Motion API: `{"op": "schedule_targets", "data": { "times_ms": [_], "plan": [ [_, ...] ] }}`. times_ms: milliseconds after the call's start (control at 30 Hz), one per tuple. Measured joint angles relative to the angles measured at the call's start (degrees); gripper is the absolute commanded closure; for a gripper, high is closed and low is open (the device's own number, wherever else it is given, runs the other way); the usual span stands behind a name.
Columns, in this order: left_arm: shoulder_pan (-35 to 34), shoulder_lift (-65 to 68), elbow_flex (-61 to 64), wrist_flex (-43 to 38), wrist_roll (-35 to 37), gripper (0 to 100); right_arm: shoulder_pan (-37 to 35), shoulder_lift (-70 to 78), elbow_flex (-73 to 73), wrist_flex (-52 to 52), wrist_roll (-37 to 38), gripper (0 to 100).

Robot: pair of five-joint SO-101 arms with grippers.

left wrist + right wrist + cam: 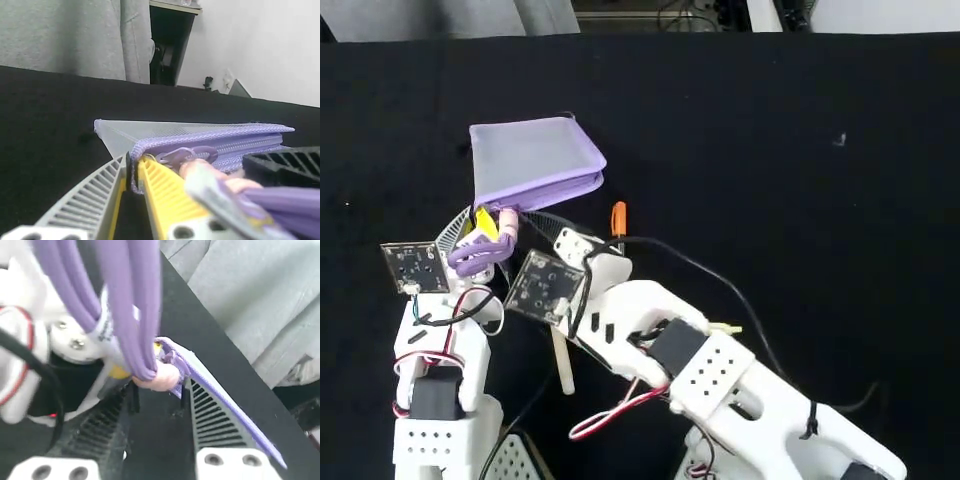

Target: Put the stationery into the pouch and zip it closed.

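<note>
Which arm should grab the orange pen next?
Right, probably. The orange pen lies beside the right arm, while the left tool is pinching the pouch corner steady.

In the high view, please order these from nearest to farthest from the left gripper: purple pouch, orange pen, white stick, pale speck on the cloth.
1. purple pouch, held at its corner by the left gripper.
2 and 3. orange pen, to the right, and white stick, toward the arm bases: too close to call.
4. pale speck, far right.
</note>
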Motion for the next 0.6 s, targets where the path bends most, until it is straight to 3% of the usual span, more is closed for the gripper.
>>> {"op": "schedule_targets", "data": {
  "times_ms": [600],
  "plan": [
    [-0.1,-0.1,-0.4,5.0,-2.3,97,-1.9,4.0,-0.9,-0.4,8.7,87.7]
  ]
}}
